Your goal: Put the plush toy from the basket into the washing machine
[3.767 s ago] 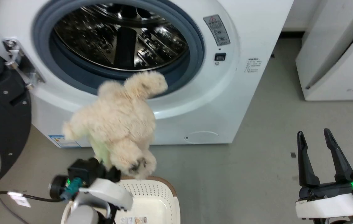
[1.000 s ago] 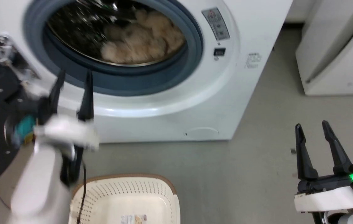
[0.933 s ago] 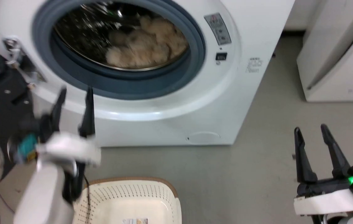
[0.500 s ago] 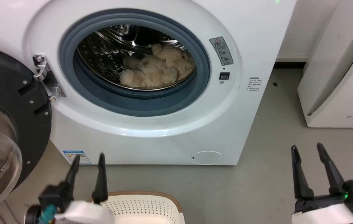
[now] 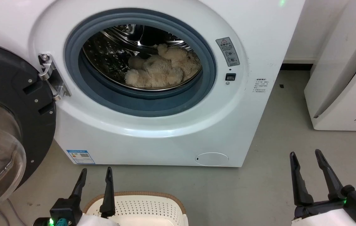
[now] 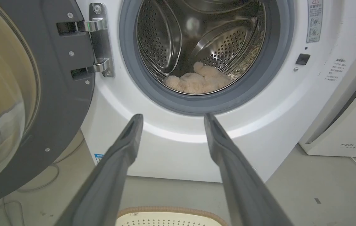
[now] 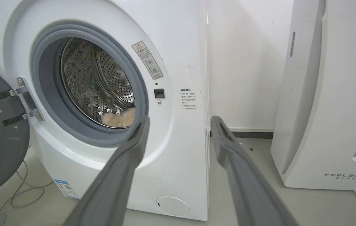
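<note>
Grey floor (image 5: 275,131); left hand (image 5: 96,169), right hand (image 5: 304,153) spread wide, empty.

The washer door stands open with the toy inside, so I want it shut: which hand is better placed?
Left, probably. The left hand is open near the door, hinged on the washing machine's left side; the right hand is far across.
</note>
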Tool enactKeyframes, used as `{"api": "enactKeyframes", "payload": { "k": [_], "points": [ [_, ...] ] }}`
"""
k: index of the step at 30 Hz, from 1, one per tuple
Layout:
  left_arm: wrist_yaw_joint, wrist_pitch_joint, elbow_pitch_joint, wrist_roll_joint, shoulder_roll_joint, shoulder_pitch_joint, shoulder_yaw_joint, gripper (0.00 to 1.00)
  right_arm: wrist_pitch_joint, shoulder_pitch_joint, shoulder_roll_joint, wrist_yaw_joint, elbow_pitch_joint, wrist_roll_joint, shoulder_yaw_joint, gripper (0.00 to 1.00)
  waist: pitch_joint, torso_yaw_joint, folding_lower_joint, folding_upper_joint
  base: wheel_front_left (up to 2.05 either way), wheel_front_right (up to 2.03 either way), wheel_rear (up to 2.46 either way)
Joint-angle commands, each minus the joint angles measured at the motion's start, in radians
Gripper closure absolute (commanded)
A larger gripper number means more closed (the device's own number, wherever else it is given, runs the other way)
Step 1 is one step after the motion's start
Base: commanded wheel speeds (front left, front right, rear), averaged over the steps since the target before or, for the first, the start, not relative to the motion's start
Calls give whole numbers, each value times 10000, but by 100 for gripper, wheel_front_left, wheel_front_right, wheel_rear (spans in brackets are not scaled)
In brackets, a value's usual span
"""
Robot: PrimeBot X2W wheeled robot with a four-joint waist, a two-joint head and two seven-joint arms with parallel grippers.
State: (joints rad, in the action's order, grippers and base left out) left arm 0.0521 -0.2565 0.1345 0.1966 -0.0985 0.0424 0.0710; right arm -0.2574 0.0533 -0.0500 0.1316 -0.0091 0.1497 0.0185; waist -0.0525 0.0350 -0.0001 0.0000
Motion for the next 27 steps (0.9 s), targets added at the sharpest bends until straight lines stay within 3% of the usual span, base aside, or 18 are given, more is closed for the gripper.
{"api": "enactKeyframes", "payload": {
  "k": [1, 27],
  "points": [
    [-99, -53, -67, -47, 80, 70, -84, 100, -44, 44, -2, -9, 33, 26, -28, 100, -20, 11, 1, 0, 0, 0, 0],
    [-152, 453, -244, -345, 120, -76, -140, 100, 442, -92, 0, -2, 16, -255, -32, 100, 78, -50, 1, 0, 0, 0, 0]
  ]
}}
